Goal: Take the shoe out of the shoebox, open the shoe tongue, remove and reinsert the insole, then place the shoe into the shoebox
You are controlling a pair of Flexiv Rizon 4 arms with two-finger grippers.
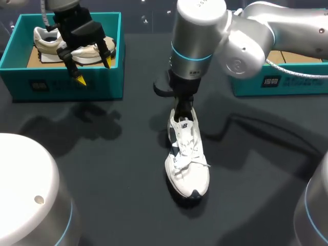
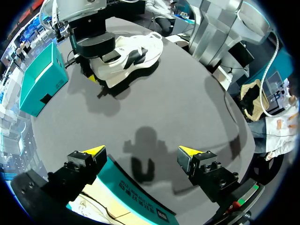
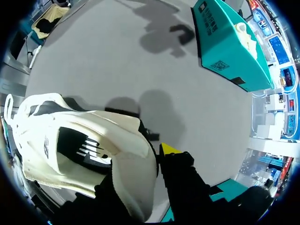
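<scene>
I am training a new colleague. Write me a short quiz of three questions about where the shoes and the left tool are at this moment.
1. True or false: the left tool is shut on a shoe.
2. Fill in: the cream sneaker lies in the ___ shoebox.
3. Choose: the white sneaker with dark patches is A) in a shoebox, B) in the right tool, C) on the cream sneaker.
Key: 1 false; 2 left; 3 B.
</scene>
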